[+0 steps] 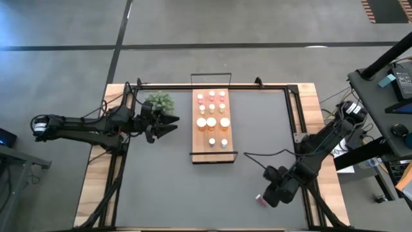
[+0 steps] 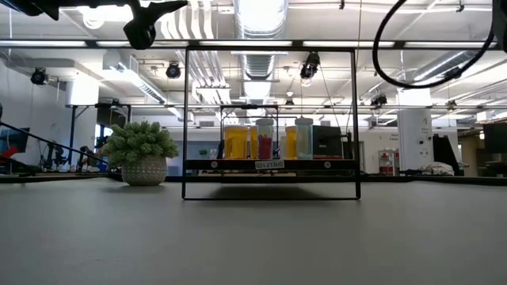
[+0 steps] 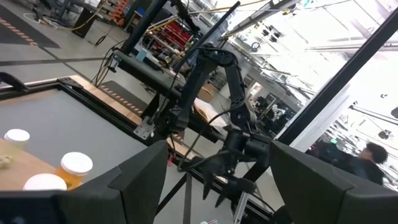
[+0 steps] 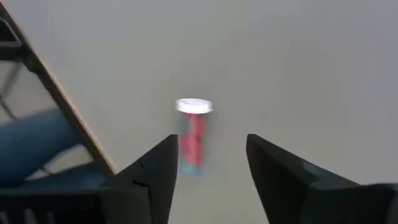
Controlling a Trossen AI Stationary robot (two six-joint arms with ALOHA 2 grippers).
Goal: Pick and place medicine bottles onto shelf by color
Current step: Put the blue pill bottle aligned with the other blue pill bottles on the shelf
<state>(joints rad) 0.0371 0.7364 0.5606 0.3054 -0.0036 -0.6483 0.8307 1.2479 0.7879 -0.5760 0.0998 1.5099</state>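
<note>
We count about a dozen medicine bottles (image 1: 211,120) already sorted on the shelf (image 1: 214,153); one red bottle (image 4: 193,134) remains on the tabletop (image 1: 193,193), below our right claw's (image 4: 210,155) parted fingers. Left claw (image 1: 168,123) idles spread.

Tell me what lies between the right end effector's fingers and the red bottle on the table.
Nothing: in the right wrist view, the red bottle lies just ahead of the open right end effector, with only bare grey table between.

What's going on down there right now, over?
Right claw open above a red bottle lying on the table. Left claw open, waiting beside the plant. Shelf holds other bottles. Nothing blocking.
</note>
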